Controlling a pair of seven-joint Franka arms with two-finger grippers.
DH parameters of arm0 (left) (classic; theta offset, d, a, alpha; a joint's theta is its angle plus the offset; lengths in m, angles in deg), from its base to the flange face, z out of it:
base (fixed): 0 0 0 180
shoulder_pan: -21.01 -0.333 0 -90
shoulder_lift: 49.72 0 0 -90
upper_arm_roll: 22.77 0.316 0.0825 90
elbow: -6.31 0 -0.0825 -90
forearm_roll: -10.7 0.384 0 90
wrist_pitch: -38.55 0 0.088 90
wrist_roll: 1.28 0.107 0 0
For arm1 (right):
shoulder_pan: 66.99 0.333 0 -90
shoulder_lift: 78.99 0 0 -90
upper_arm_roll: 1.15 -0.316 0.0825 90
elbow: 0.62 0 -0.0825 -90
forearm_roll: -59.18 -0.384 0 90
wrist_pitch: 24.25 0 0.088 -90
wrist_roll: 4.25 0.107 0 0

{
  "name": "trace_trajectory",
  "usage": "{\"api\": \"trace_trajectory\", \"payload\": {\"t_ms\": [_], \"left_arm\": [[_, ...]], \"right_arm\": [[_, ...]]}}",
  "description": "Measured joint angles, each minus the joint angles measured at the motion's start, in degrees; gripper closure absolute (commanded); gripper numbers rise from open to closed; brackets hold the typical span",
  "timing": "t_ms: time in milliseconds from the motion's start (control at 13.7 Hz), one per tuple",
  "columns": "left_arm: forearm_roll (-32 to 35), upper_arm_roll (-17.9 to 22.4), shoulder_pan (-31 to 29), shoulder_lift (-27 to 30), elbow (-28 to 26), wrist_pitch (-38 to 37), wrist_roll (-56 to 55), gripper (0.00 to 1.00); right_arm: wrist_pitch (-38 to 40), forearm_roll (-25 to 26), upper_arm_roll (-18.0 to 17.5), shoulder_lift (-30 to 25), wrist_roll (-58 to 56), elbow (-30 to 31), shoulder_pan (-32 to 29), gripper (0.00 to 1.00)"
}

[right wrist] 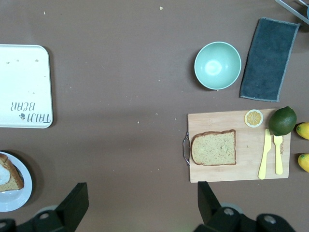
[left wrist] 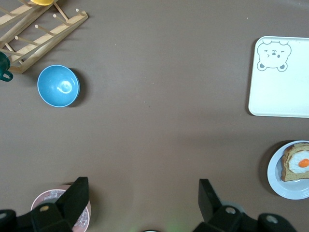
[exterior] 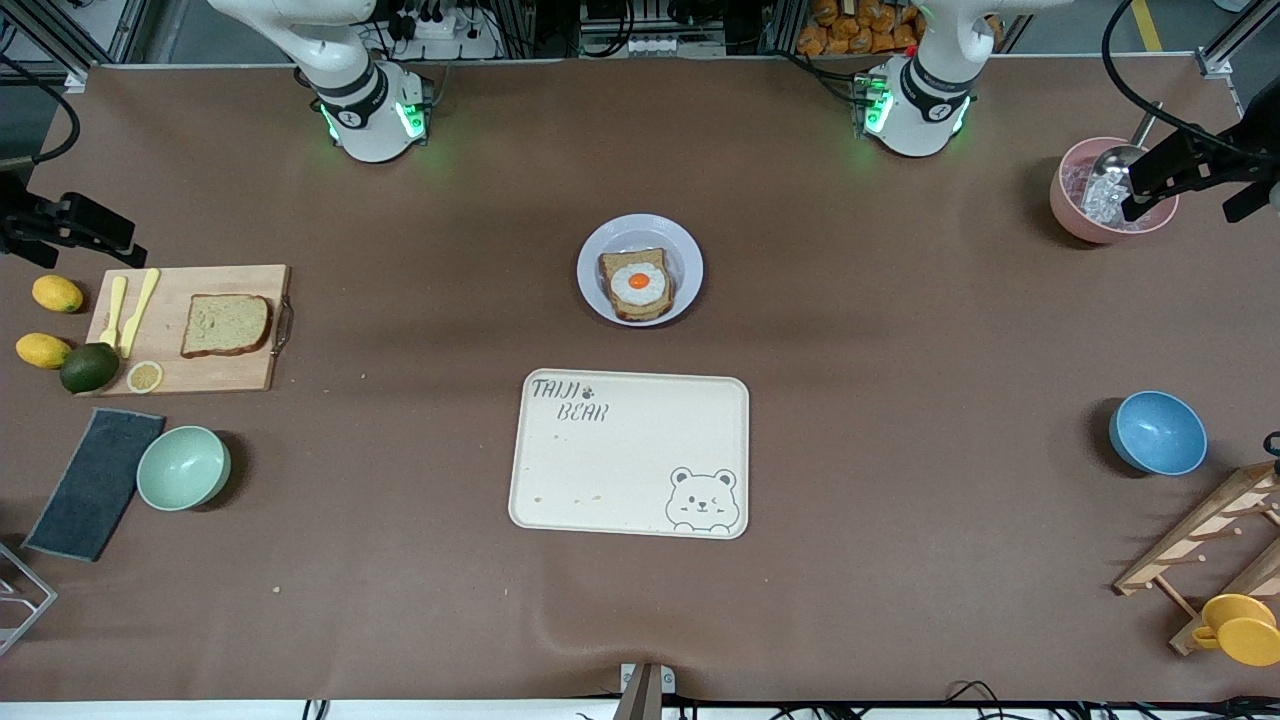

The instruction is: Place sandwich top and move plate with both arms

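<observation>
Brown matting covers the bench [exterior: 900, 560], and nearest the front camera sits the cream bear-print tray [exterior: 628, 455], bare and squarely in the middle, which I judge to be where the plate is meant to end up; toward the right arm's end, about level with the tray, lie a dark cloth [exterior: 95, 482] and a mint-green bowl [exterior: 183, 467], and toward the left arm's end a blue bowl [exterior: 1158, 432] beside a wooden rack [exterior: 1205, 545]; farther from the camera than the mint bowl is a wooden cutting board [exterior: 235, 370], and on it rests the sandwich top [exterior: 226, 325], face up and flat, clear of the yellow cutlery [exterior: 130, 310] so that jaws can likely reach its crust edges; the plate [exterior: 640, 269] sits farther from the camera than the tray, in the middle of the bench, carrying the egg-topped slice [exterior: 637, 285] that awaits its lid; a pink bowl [exterior: 1075, 205] with a scoop stands near the left arm's base; the right gripper [right wrist: 140, 203] hangs high over the bench beside the cutting board, jaws spread wide and holding nothing, well placed to fetch the bread; the left gripper [left wrist: 142, 203] hangs beside the pink bowl, jaws likewise released and empty, waiting; nothing of the task looks done yet.
</observation>
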Motion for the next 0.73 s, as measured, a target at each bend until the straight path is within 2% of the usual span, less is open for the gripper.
{"api": "trace_trajectory", "payload": {"t_ms": [585, 731], "left_arm": [[-0.01, 0.21, 0.00, -0.12, 0.00, 0.00, 0.00, 0.00], [-2.64, 0.36, -0.03, -0.16, -0.02, 0.00, 0.00, 0.00]], "right_arm": [[0.15, 0.00, 0.04, 0.07, -0.01, -0.05, -0.71, 0.00], [0.61, 0.00, 0.07, 0.41, -0.54, 0.71, -1.84, 0.00]]}}
